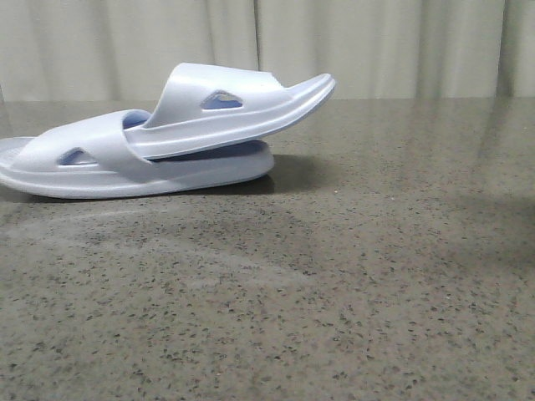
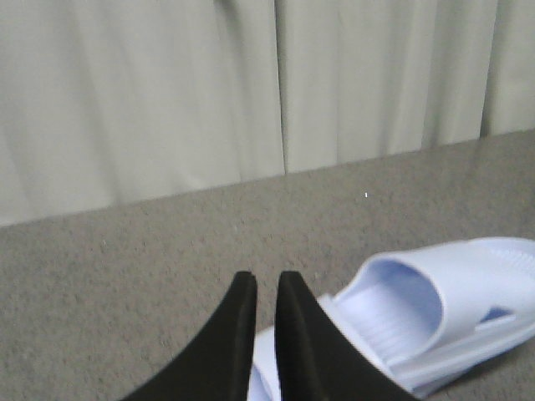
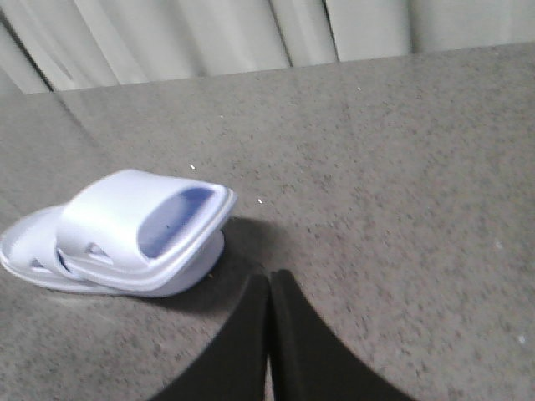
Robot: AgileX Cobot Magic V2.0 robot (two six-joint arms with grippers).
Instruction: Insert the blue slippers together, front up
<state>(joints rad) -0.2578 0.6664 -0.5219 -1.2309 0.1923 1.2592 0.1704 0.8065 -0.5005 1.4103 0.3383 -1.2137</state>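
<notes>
Two grippers, left (image 2: 266, 284) and right (image 3: 269, 284), had their fingers pressed together on nothing, clear of the work. Beyond them I found the blue slippers (image 1: 167, 134) nested on the speckled table (image 1: 334, 292), the upper one's front raised, a curtain (image 1: 401, 42) behind.

The tabletop (image 1: 359, 276) is a speckled grey-brown stone-like surface running back to a pale curtain (image 1: 376, 42). Directly on it, toward its far left part, lies the lower slipper (image 1: 125, 171) on its sole. The upper slipper (image 1: 226, 109) is tucked under the lower one's strap, toe tilted upward, clear of the tabletop.
</notes>
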